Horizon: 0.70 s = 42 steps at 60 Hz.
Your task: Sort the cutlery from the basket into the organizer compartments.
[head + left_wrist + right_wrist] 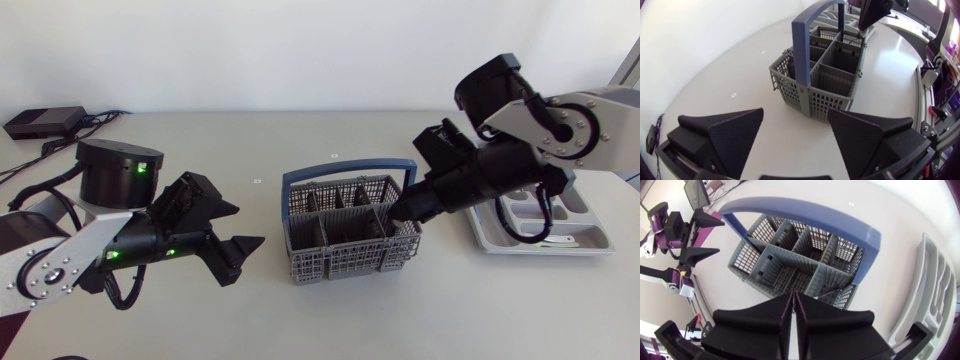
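Retrieval is in hand: right gripper (402, 210), fingers pressed together, sits above the basket (340, 262); next, likely a lift toward the organizer (590, 245). Left gripper (238, 258) hangs spread.

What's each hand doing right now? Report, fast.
Left hand: open, empty, short of the basket.
Right hand: closed, over the basket's end compartment; nothing visibly held.
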Each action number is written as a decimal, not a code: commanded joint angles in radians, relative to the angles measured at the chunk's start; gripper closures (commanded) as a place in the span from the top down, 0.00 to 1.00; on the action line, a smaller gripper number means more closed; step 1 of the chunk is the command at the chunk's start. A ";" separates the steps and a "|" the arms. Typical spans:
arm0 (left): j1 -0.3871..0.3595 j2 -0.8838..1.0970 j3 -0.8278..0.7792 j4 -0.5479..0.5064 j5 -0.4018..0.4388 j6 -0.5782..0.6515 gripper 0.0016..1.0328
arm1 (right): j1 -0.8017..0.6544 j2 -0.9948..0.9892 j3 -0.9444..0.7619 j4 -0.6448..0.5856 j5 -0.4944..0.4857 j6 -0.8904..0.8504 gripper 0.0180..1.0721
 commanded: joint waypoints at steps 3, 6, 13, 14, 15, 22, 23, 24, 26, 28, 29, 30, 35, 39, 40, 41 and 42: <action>-0.007 -0.025 -0.027 -0.010 0.009 -0.008 0.86 | -0.047 -0.057 0.058 -0.032 -0.075 -0.008 0.05; -0.008 -0.031 -0.027 -0.014 0.009 -0.008 0.86 | -0.075 -0.077 0.071 -0.047 -0.118 -0.005 0.05; -0.018 -0.034 -0.027 -0.018 0.009 -0.010 0.86 | -0.142 -0.105 0.108 -0.096 -0.218 -0.002 0.05; -0.019 -0.034 -0.027 -0.020 0.009 -0.010 0.86 | -0.153 -0.108 0.114 -0.105 -0.228 -0.002 0.05; -0.019 -0.036 -0.026 -0.021 0.009 -0.010 0.86 | -0.162 -0.113 0.121 -0.116 -0.244 -0.002 0.05; -0.021 -0.045 -0.018 -0.035 0.009 -0.010 0.86 | -0.222 -0.146 0.154 -0.176 -0.313 -0.003 0.05; -0.021 -0.047 -0.016 -0.038 0.009 -0.010 0.86 | -0.230 -0.153 0.160 -0.188 -0.322 -0.003 0.05; -0.021 -0.048 -0.015 -0.038 0.009 -0.010 0.86 | -0.237 -0.157 0.165 -0.196 -0.327 -0.003 0.05; -0.022 -0.050 -0.013 -0.041 0.009 -0.010 0.86 | -0.253 -0.168 0.176 -0.216 -0.342 -0.006 0.05; -0.022 -0.051 -0.009 -0.046 0.009 -0.010 0.87 | -0.269 -0.182 0.187 -0.239 -0.344 -0.009 0.05; -0.024 -0.051 -0.009 -0.046 0.009 -0.010 0.87 | -0.277 -0.188 0.191 -0.248 -0.344 -0.011 0.05; -0.024 -0.051 -0.009 -0.047 0.007 -0.010 0.87 | -0.283 -0.191 0.193 -0.256 -0.344 -0.014 0.05; -0.025 -0.053 -0.009 -0.049 0.007 -0.010 0.88 | -0.335 -0.217 0.199 -0.303 -0.333 -0.037 0.05; -0.025 -0.054 -0.010 -0.052 0.009 -0.010 0.88 | -0.394 -0.231 0.193 -0.338 -0.324 -0.069 0.05; -0.025 -0.056 -0.010 -0.052 0.007 -0.010 0.88 | -0.409 -0.235 0.191 -0.346 -0.322 -0.078 0.05; -0.025 -0.057 -0.012 -0.052 0.009 -0.010 0.88 | -0.426 -0.240 0.187 -0.351 -0.319 -0.087 0.05; -0.025 -0.059 -0.012 -0.053 0.007 -0.010 0.88 | -0.446 -0.245 0.182 -0.354 -0.317 -0.097 0.05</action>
